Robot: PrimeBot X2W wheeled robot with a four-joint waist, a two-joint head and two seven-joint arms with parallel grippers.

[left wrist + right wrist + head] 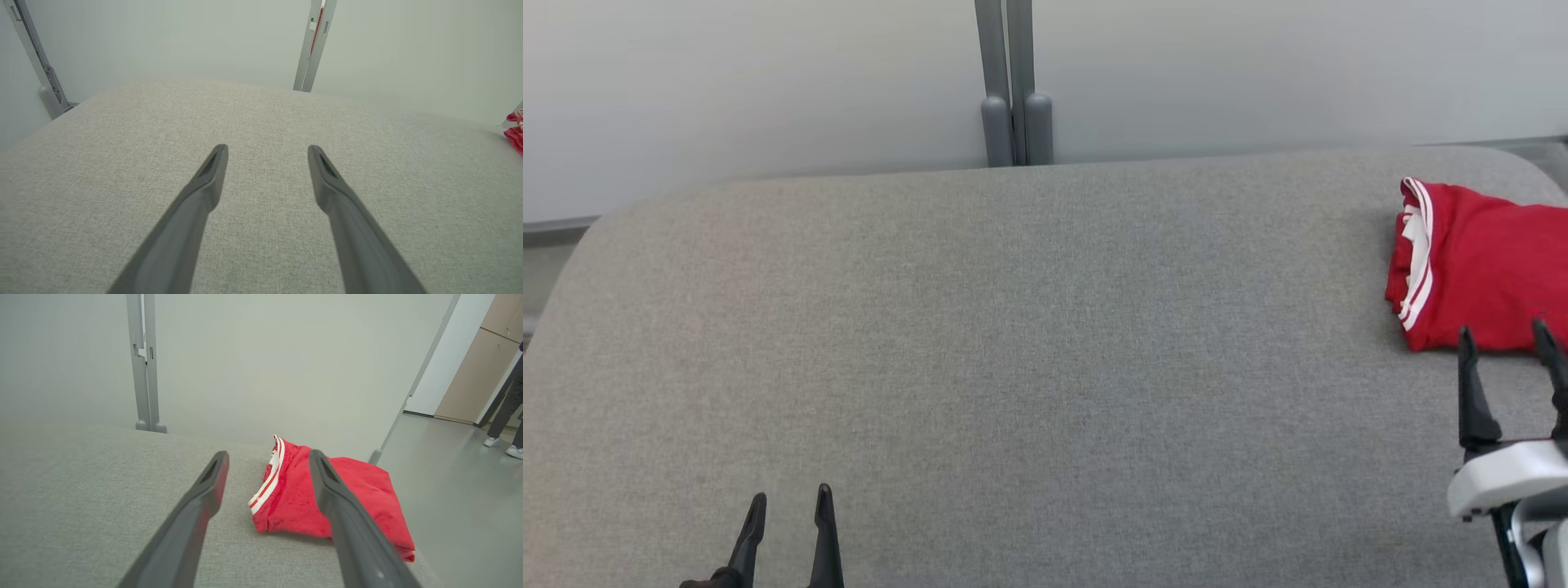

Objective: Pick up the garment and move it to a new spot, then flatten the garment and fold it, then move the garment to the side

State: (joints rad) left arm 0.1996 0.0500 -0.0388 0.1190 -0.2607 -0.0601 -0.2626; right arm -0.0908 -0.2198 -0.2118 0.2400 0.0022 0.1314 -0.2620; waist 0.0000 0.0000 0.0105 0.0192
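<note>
Counter [1013, 343] with the grey fabric top carries the red T-shirt [1486, 261] way over at its right end, folded into a compact bundle with the white trim showing. That looks like the "move it to the side" step pretty much done. Just at the shirt's near edge, the right gripper [1505, 328] hangs with jaws wide and nothing in them. Down at the near left, the left gripper [792, 492] is spread open too, empty, well apart from the shirt.
</note>
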